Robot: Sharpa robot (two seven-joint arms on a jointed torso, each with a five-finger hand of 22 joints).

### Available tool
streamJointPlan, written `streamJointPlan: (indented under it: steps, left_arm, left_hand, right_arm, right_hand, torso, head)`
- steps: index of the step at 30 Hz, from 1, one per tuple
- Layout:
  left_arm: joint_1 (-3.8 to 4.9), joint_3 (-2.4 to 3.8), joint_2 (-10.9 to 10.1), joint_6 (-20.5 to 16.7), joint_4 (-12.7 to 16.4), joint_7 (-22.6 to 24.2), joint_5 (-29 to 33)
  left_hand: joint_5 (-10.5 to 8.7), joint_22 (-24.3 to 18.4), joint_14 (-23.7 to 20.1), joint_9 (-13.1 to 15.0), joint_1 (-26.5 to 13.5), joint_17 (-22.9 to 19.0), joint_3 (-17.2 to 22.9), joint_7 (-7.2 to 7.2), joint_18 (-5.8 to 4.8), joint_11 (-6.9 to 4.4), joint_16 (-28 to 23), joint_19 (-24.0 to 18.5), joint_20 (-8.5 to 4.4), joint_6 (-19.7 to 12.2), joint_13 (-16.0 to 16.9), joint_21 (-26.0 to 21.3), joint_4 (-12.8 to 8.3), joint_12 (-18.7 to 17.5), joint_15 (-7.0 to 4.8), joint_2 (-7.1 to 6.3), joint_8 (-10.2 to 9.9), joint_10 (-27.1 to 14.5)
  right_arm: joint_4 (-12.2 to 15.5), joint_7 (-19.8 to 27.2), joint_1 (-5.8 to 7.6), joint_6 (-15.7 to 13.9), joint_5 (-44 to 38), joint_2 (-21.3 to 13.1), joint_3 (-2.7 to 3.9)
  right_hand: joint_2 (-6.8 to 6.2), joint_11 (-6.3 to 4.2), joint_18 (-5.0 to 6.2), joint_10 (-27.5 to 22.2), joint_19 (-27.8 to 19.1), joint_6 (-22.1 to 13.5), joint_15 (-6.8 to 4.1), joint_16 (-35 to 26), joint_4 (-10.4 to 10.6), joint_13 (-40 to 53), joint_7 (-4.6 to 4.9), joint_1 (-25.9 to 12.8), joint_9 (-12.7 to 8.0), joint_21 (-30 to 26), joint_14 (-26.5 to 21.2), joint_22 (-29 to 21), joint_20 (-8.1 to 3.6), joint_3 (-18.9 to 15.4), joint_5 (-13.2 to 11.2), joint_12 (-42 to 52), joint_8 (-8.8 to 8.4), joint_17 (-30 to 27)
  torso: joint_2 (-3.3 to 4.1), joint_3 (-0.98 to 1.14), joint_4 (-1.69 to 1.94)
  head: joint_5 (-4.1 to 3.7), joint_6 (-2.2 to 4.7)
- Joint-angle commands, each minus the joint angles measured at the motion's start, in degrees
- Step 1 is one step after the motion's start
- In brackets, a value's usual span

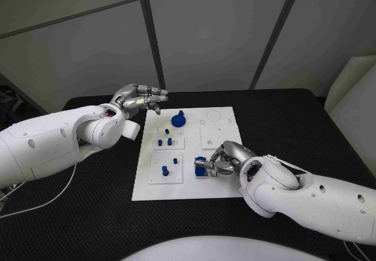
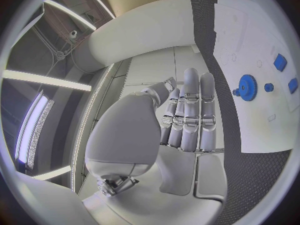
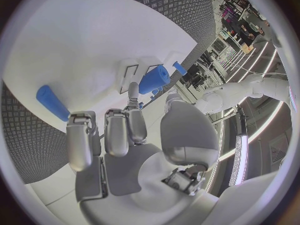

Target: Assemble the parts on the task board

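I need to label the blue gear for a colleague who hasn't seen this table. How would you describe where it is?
Find the white task board in the middle of the black table. On its far part, near the left hand, lies the blue gear. It is round and toothed, wider than the small blue pegs beside it.

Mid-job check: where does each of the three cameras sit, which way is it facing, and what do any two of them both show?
Head view: on the head, looking down at the board; both arms and hands show.
Left wrist view: behind the left hand, facing the board's edge and the blue gear.
Right wrist view: behind the right hand, facing blue parts on the board.
Shared: head and left wrist views both show the gear.
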Motion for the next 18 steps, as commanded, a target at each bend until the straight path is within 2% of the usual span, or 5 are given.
streamJointPlan:
  steps: [1,4,7,12,18]
  left_arm:
    - [0.08,0.04,0.0,0.8,0.1,0.2,0.2]
    - [0.08,0.04,-0.1,0.8,0.1,0.2,0.2]
    - [0.08,0.04,-0.1,0.8,0.1,0.2,0.2]
    - [0.08,0.04,-0.1,0.8,0.0,0.1,0.2]
    - [0.08,0.04,-0.1,0.8,0.0,0.0,0.2]
  left_hand:
    - [-0.27,-0.1,-0.2,-0.1,0.0,0.0,-0.2,-0.16,-0.63,0.09,-0.3,-0.2,0.05,-0.1,0.0,-0.2,-0.1,-0.1,-0.03,0.02,-0.3,0.0]
    - [-0.27,-0.1,-0.2,-0.1,0.0,0.0,-0.2,-0.16,-0.63,0.09,-0.3,-0.2,0.05,-0.1,0.0,-0.2,-0.1,-0.1,-0.03,0.02,-0.3,0.0]
    - [-0.27,-0.1,-0.2,-0.1,0.0,0.0,-0.2,-0.16,-0.63,0.09,-0.3,-0.2,0.05,-0.1,0.0,-0.2,-0.1,-0.1,-0.03,0.02,-0.3,0.0]
    - [-0.27,-0.1,-0.2,-0.1,0.0,0.0,-0.2,-0.16,-0.63,0.09,-0.3,-0.2,0.05,-0.1,0.0,-0.2,-0.1,-0.1,-0.03,0.02,-0.3,0.0]
    - [-0.27,-0.1,-0.3,-0.1,0.1,-0.1,-0.2,-0.17,-0.63,0.09,-0.3,-0.3,0.05,-0.1,0.0,-0.2,-0.2,-0.1,-0.02,0.06,-0.3,0.0]
  right_arm:
    - [0.3,0.0,0.09,-0.4,-0.2,-0.2,0.02]
    - [0.6,0.2,0.09,-0.1,-0.6,-0.4,0.02]
    - [0.9,0.4,0.09,0.5,-1.2,-0.6,0.02]
    - [1.2,0.6,0.08,0.9,-2.3,-0.5,0.02]
    - [0.6,0.0,0.08,-1.0,-4.0,-0.1,0.02]
  right_hand:
    - [0.87,-0.46,-0.42,0.3,5.9,0.0,-0.28,-0.2,-1.0,3.4,0.19,4.5,0.4,0.2,2.5,15.1,-0.22,0.7,0.1,-0.2,-0.31,0.1]
    - [1.62,-0.43,-0.42,0.3,5.9,0.2,-0.22,-0.2,-3.7,3.5,0.2,11.9,1.1,0.2,2.5,15.1,-0.17,1.9,2.8,-0.2,-0.54,0.1]
    - [1.28,-0.52,-0.42,0.4,5.9,0.4,-0.29,-0.2,-6.6,3.6,0.11,17.2,1.6,0.2,2.6,15.1,-0.14,2.3,4.2,-0.2,-0.62,0.3]
    - [1.42,-0.6,-0.42,0.4,5.9,1.0,-0.32,-0.2,-8.5,3.7,0.0,20.3,2.2,0.2,2.6,15.1,-0.17,2.0,4.1,-0.2,-0.66,0.5]
    - [2.87,-0.79,-0.42,0.6,5.9,1.8,-0.44,-0.1,-8.9,3.9,-0.24,21.2,2.7,0.2,2.7,15.1,-0.25,1.7,4.0,-0.1,-0.56,0.8]
  torso:
    - [0.01,0.05,-0.03]
    - [0.01,0.06,-0.02]
    - [0.01,0.05,0.01]
    - [0.02,0.05,0.01]
    - [-0.02,0.04,0.02]
  head:
    - [-0.07,-0.02]
    - [-0.1,-0.07]
    - [-0.11,-0.17]
    - [-0.14,-0.23]
    - [-0.2,-0.27]
